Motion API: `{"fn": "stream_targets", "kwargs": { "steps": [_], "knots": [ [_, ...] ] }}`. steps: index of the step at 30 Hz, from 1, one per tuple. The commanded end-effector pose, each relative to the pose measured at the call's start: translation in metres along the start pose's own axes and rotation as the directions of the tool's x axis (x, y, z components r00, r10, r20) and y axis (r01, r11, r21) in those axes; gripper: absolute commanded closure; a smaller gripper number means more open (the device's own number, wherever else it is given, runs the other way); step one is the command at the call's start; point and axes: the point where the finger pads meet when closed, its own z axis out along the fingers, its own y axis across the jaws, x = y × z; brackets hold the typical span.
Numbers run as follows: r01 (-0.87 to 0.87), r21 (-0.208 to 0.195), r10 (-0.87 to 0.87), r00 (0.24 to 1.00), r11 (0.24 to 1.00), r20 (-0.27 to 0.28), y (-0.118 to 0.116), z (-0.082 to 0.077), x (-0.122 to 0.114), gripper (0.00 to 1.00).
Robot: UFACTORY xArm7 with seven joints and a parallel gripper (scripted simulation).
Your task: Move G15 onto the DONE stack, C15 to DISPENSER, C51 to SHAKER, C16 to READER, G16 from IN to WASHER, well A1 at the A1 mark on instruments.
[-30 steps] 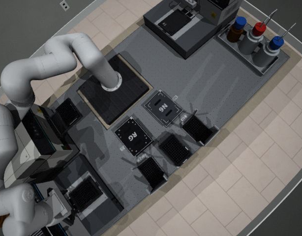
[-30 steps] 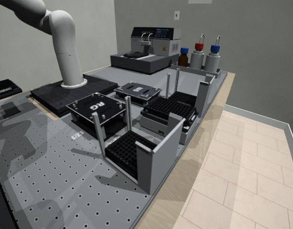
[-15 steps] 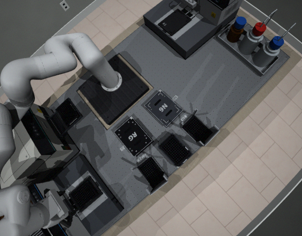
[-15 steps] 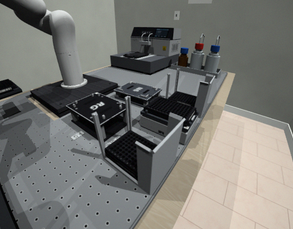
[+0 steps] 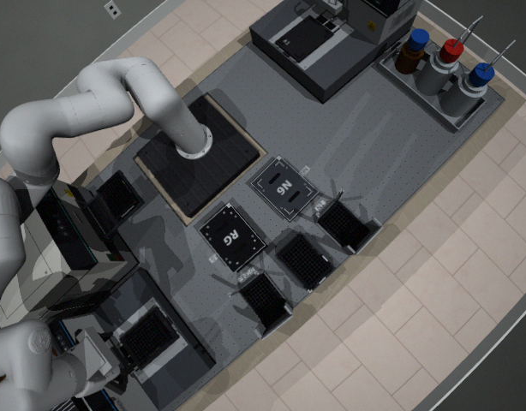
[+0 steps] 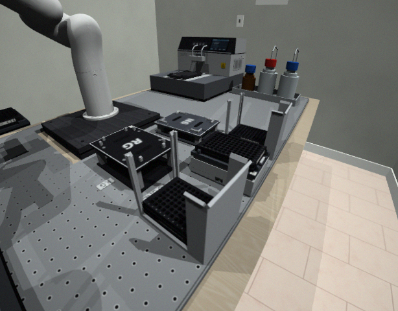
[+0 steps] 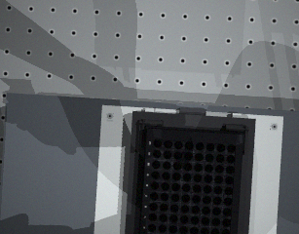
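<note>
My gripper (image 5: pixel 122 359) is open and empty. It hovers at the lower left, over the near end of a black well plate (image 5: pixel 146 340) that lies flat on the white platform of the lower-left instrument. The wrist view looks straight down on this plate (image 7: pixel 190 177); my fingers are out of that view. Another plate (image 5: pixel 304 38) sits on the far instrument with the dispensing head. One plate (image 5: pixel 117 194) lies on the drawer of the left instrument. One plate (image 5: pixel 304 260) sits on the low unit between the two racks. I cannot read the plate labels.
Two tall-walled stack racks (image 5: pixel 344 224) (image 5: pixel 264 300) hold plates deep inside, with thin posts at their corners. Nests N6 (image 5: pixel 283 187) and RG (image 5: pixel 231 237) stand bare mid-deck. Three capped bottles (image 5: pixel 445 66) stand at the far right. My arm's base (image 5: pixel 193 143) is bolted left of N6.
</note>
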Motion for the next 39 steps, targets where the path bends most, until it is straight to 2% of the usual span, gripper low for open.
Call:
{"fn": "stream_targets", "kwargs": {
  "steps": [1,16,20,22,36,39],
  "knots": [
    [0.077,-0.005,-0.077,0.997,0.997,0.005,0.003,-0.003,0.014,0.0],
    [0.077,-0.005,-0.077,0.997,0.997,0.005,0.008,-0.003,0.053,0.0],
    [0.223,-0.004,-0.223,0.975,0.975,0.005,0.009,-0.003,0.066,0.0],
    [0.223,-0.004,-0.223,0.975,0.975,0.005,0.009,-0.003,0.066,0.0],
    [0.223,-0.004,-0.223,0.975,0.975,0.005,0.015,-0.003,0.111,0.0],
    [0.223,-0.004,-0.223,0.975,0.975,0.005,0.015,-0.003,0.111,0.0]
  ]
}}
